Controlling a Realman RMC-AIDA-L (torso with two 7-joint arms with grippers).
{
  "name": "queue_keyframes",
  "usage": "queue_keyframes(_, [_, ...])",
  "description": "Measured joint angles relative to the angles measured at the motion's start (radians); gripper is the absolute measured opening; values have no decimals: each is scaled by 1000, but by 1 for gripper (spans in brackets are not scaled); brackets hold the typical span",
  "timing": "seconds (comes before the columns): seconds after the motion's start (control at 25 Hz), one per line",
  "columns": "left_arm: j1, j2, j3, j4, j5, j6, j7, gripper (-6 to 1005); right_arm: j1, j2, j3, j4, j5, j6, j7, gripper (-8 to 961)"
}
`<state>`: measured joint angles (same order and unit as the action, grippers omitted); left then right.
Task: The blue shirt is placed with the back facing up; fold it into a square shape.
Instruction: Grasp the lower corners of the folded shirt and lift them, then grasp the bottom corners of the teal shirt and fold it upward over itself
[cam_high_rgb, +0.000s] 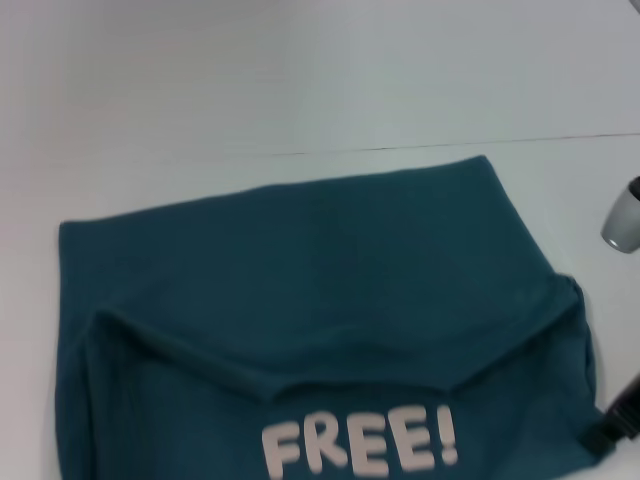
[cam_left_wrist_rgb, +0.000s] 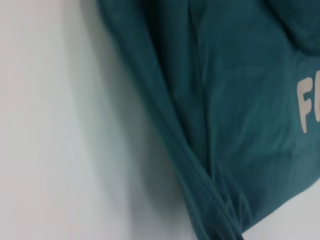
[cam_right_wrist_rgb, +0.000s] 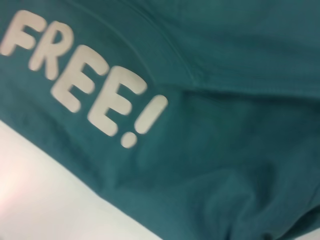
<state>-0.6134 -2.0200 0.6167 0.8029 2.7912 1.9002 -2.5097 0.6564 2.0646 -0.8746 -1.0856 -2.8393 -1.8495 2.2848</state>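
The blue shirt (cam_high_rgb: 320, 300) lies on the white table (cam_high_rgb: 300, 80), folded into a wide block. Its near part is turned over, so the cream "FREE!" lettering (cam_high_rgb: 360, 443) faces up at the front edge. The lettering also shows in the right wrist view (cam_right_wrist_rgb: 85, 85), and its first letter shows in the left wrist view (cam_left_wrist_rgb: 306, 107). A dark part of my right gripper (cam_high_rgb: 612, 425) sits at the shirt's near right corner, touching or just over the cloth. My left gripper does not show in any view; its wrist camera looks down on the shirt's left edge (cam_left_wrist_rgb: 200, 150).
A grey cylindrical part of the right arm (cam_high_rgb: 625, 215) hangs over the table to the right of the shirt. A thin seam line (cam_high_rgb: 450, 145) crosses the table behind the shirt. Bare white table lies beyond the shirt and to its left (cam_left_wrist_rgb: 50, 125).
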Motion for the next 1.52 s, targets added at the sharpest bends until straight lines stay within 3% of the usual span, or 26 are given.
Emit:
queue_keyframes(0.2, [30, -14, 2, 19, 6, 104, 22, 33, -35, 9, -9, -79, 5, -131, -35, 101])
queue_keyframes(0.44, [69, -33, 45, 64, 19, 171, 32, 33, -91, 16, -112, -83, -5, -139, -33, 100])
queue_keyframes(0.64, [75, -36, 46, 65, 24, 172, 46, 33, -117, 17, -104, -81, 35, -140, -52, 100])
queue_keyframes(0.84, [62, -21, -13, 66, 5, 175, 84, 33, -130, -21, -42, -80, 136, -137, -76, 101])
queue_keyframes(1.08, [24, 40, -172, 111, -120, 175, 102, 34, -93, -103, 161, -68, 301, -132, -90, 101])
queue_keyframes(1.16, [8, 60, -220, 127, -163, 170, 102, 34, -73, -121, 215, -61, 317, -118, -83, 100])
queue_keyframes(1.36, [-22, 85, -283, 183, -223, 114, 101, 34, -23, -147, 345, -33, 325, -38, -35, 100])
queue_keyframes(1.52, [-34, 86, -281, 189, -239, 3, 105, 34, -7, -158, 356, -13, 325, 79, 19, 101])
